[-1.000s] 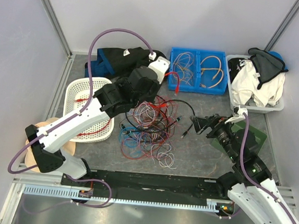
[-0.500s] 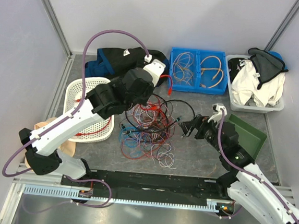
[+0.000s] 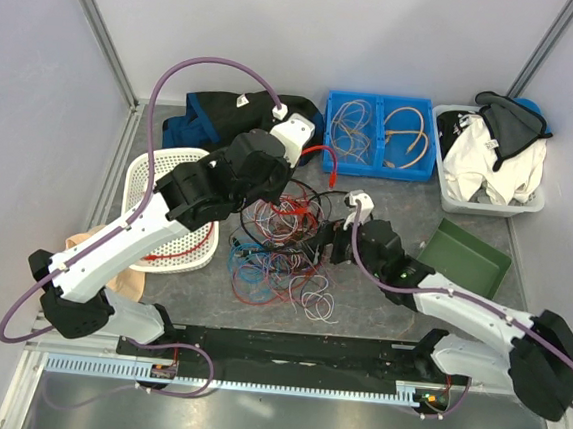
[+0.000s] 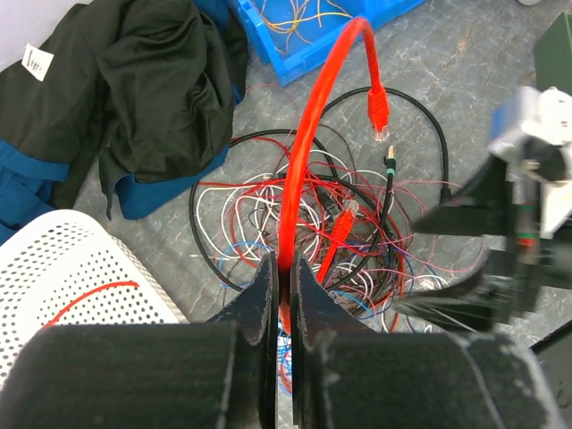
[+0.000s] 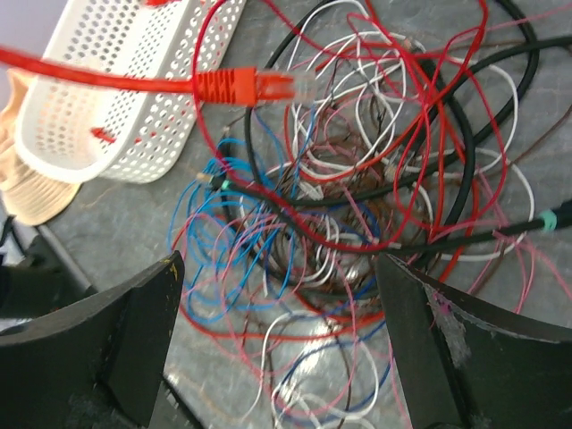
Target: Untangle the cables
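The cables [image 3: 284, 239] lie in a messy tangle of red, black, white and blue wires in the middle of the table. My left gripper [image 3: 288, 171] hovers at the pile's far edge. In the left wrist view it [image 4: 281, 268] is shut on a thick red cable [image 4: 308, 134], which arcs up and ends in a red plug [image 4: 378, 112]. My right gripper [image 3: 322, 246] hangs over the right side of the pile. Its jaws [image 5: 279, 261] stand wide open above the blue and pink loops [image 5: 232, 241], holding nothing. A second red plug [image 5: 241, 85] hangs over the pile.
A white perforated basket [image 3: 169, 179] with a red wire in it stands left of the pile. A blue bin [image 3: 382, 99] with sorted wires is at the back, a green tray [image 3: 469, 256] at the right. A white bin [image 3: 488, 205] of cloths and a dark jacket [image 3: 225, 109] lie behind.
My right arm has swung left from above the green tray to above the tangle, jaws still open. The left gripper has drawn back left, still shut on the red cable.
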`<move>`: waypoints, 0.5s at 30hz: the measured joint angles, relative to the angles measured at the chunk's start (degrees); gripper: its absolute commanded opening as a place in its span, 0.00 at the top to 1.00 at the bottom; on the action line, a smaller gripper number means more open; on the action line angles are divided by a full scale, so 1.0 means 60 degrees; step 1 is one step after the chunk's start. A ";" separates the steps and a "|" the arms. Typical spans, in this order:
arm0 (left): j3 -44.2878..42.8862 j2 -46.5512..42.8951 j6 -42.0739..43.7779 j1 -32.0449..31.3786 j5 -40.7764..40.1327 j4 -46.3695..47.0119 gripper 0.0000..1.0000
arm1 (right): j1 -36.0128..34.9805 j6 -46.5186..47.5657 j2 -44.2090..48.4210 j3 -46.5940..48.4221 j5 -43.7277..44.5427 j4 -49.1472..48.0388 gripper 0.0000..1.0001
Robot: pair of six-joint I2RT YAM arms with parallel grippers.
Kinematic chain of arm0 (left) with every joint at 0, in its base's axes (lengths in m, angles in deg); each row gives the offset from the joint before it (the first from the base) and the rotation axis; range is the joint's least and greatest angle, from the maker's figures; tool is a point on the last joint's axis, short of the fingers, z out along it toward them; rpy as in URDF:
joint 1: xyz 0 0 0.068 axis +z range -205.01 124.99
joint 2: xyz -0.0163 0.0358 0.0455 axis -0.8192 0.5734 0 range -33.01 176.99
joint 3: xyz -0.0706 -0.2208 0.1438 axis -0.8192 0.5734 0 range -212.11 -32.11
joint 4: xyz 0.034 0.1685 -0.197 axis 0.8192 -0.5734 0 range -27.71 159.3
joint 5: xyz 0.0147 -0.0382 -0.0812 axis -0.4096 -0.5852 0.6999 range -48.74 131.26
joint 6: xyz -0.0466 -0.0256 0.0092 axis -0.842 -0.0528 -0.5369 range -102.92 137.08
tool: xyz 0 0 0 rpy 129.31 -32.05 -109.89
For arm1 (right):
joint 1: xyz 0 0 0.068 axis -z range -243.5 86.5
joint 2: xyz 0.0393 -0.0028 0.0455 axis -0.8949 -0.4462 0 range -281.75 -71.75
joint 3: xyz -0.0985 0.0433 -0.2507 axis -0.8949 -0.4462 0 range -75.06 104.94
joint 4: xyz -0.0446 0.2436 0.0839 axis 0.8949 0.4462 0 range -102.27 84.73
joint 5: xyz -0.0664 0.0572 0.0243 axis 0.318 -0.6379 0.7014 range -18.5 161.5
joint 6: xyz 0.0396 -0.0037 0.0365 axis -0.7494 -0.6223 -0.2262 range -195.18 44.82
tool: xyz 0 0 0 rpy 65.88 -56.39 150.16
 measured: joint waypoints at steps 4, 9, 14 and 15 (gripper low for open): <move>0.0000 0.0000 -0.0033 0.0000 0.0095 0.0004 0.98 | -0.0168 0.0280 -0.0984 0.0251 0.0623 -0.0809 0.07; 0.0033 0.0000 -0.0044 0.0000 0.0164 0.0011 0.98 | -0.0342 0.0554 -0.1851 0.0528 0.1348 -0.1577 0.50; 0.0266 -0.0004 -0.0047 0.0000 0.0087 0.0033 0.98 | -0.0368 0.0590 -0.2492 0.0867 0.1479 -0.2229 1.00; 0.0353 -0.0022 -0.0047 0.0000 0.0004 0.0036 0.98 | -0.0372 0.0568 -0.2426 0.0867 0.1468 -0.2222 1.00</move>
